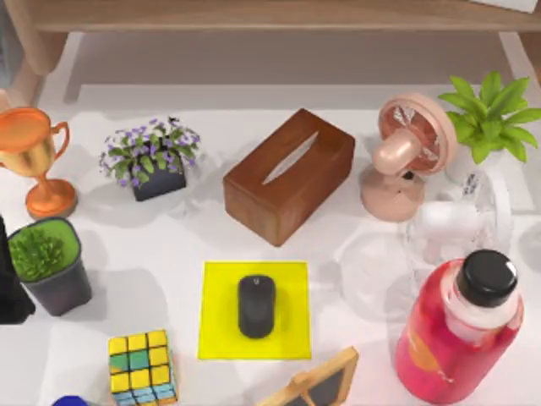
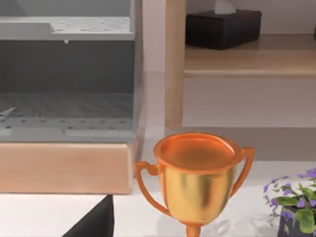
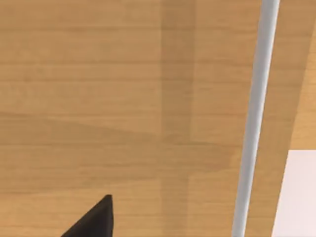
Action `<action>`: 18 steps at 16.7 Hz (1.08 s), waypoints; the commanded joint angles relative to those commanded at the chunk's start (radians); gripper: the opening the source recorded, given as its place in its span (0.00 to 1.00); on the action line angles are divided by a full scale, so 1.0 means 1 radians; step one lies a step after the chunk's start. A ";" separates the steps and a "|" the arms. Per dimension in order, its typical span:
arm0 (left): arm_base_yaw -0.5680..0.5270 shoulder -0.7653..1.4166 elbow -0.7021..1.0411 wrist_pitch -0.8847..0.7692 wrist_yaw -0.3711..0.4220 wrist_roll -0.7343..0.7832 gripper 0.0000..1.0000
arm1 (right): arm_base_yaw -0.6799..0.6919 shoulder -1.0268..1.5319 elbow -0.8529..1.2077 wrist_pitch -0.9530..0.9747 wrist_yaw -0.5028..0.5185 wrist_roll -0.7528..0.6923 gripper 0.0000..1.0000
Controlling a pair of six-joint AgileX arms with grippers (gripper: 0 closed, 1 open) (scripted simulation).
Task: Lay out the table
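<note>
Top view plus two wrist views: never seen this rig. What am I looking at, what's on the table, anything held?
It is a rendered simulation of two AgileX arms with two-finger grippers at a white table.

The top view looks down from above the table. On it lie a yellow mat with a black mouse on top, a wooden tissue box, an orange trophy, a purple flower pot, a dark pot of grass, a colour cube, a pink fan, a leafy green plant, a red bottle with a black cap and a small framed board.

The left wrist view, from that arm's camera, faces the trophy and shelving behind it. The right wrist view faces light wood.

I see nothing held in these pictures.
</note>
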 joint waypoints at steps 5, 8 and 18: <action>0.000 0.000 0.000 0.000 0.000 0.000 1.00 | 0.000 0.000 0.000 0.000 0.000 0.000 1.00; 0.000 0.000 0.000 0.000 0.000 0.000 1.00 | 0.011 0.003 0.013 -0.011 0.010 0.000 1.00; 0.000 0.000 0.000 0.000 0.000 0.000 1.00 | 0.049 0.026 0.087 -0.062 0.049 -0.001 0.85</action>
